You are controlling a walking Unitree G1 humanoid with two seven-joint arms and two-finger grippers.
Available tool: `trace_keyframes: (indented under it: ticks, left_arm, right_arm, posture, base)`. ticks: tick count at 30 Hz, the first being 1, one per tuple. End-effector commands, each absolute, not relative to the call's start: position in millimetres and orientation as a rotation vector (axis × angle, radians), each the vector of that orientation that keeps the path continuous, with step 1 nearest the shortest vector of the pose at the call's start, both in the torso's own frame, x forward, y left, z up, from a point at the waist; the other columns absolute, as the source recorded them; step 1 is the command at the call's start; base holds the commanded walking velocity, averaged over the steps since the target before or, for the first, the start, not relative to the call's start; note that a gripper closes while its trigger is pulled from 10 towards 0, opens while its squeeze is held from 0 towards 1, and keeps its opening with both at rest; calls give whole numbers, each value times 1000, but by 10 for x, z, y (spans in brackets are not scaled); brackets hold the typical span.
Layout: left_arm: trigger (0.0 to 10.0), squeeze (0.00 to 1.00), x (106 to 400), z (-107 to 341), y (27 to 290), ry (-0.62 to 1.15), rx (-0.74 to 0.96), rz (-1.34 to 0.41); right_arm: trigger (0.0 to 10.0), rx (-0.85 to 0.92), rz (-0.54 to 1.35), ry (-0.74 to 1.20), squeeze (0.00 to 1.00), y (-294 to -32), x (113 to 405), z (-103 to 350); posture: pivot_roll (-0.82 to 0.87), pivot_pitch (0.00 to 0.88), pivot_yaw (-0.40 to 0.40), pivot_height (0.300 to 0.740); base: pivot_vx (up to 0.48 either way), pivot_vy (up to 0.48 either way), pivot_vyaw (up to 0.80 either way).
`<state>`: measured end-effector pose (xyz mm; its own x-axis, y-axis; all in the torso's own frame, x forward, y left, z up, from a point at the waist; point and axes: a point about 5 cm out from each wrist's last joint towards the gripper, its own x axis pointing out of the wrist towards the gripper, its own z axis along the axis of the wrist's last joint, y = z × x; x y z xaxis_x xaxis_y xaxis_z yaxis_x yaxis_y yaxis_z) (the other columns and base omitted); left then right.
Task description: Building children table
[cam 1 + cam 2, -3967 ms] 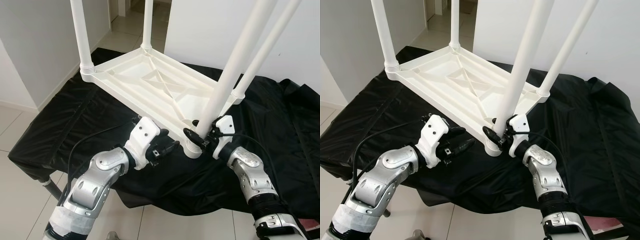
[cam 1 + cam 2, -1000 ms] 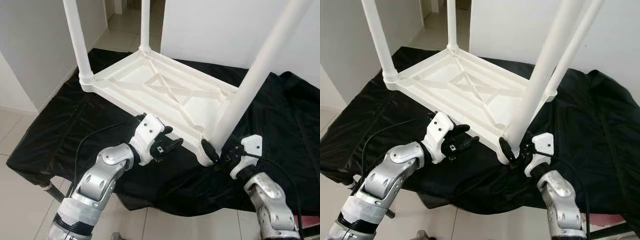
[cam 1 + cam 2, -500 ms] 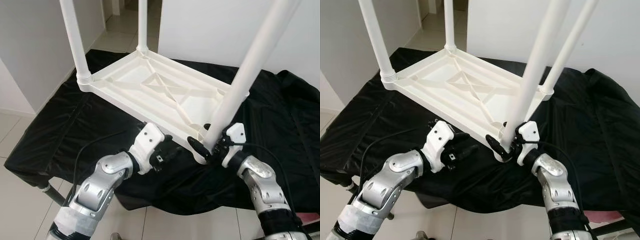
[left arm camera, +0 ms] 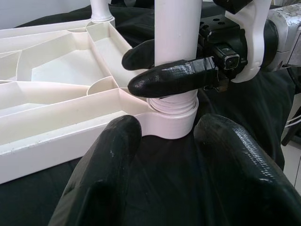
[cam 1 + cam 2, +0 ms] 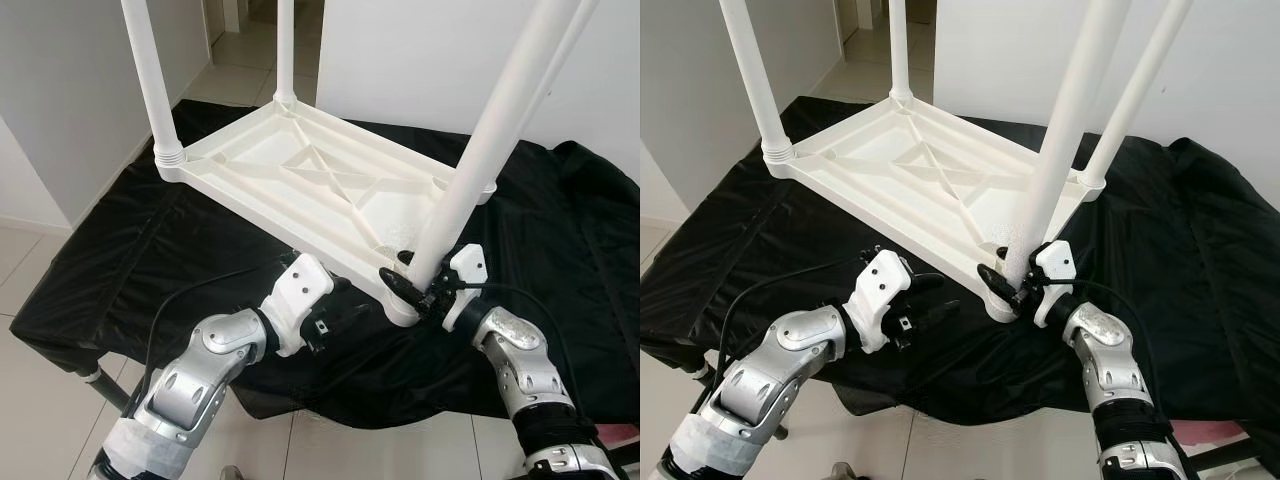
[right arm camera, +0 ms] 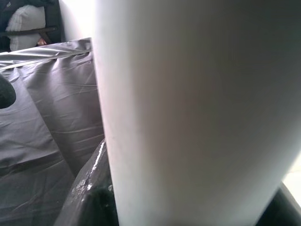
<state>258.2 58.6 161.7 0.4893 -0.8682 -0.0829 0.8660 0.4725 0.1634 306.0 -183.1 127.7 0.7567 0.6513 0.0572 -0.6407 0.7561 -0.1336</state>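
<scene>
Your white children's table (image 5: 330,190) lies upside down on the black cloth (image 5: 560,250), its four legs pointing up. Your right gripper (image 5: 410,285) has its fingers clamped around the base of the near right leg (image 5: 470,170), just above the socket. Your left gripper (image 5: 925,312) hovers over the cloth beside the table's near edge, fingers spread and holding nothing.
</scene>
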Motion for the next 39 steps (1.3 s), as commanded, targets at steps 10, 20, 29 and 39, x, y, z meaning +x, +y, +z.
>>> trace_keyframes:
  ticks: [10, 20, 29, 39]
  left_arm:
    - [10000, 0, 2544, 1576, 574, 6, 196, -1099]
    - [10000, 0, 2589, 1559, 632, 12, 200, -1075]
    - [10000, 0, 2588, 1561, 646, 14, 201, -1071]
    - [10000, 0, 2581, 1574, 629, 11, 190, -1069]
  right_arm:
    - [10000, -50, 627, -120, 0, -1837, 2980, 1269]
    - [10000, -34, 389, -96, 0, -1799, 2894, 1203]
    - [10000, 51, 1, -29, 0, -1656, 2774, 1089]
    - [10000, 96, -125, -22, 0, -1503, 2807, 1132]
  posture:
    - [-7, 18, -70, 740]
    - [-31, 14, -69, 740]
    - [-16, 12, -76, 740]
    - [-5, 9, -69, 740]
  base:
    - [0, 0, 0]
    - [0, 0, 0]
    - [0, 0, 0]
    - [0, 0, 0]
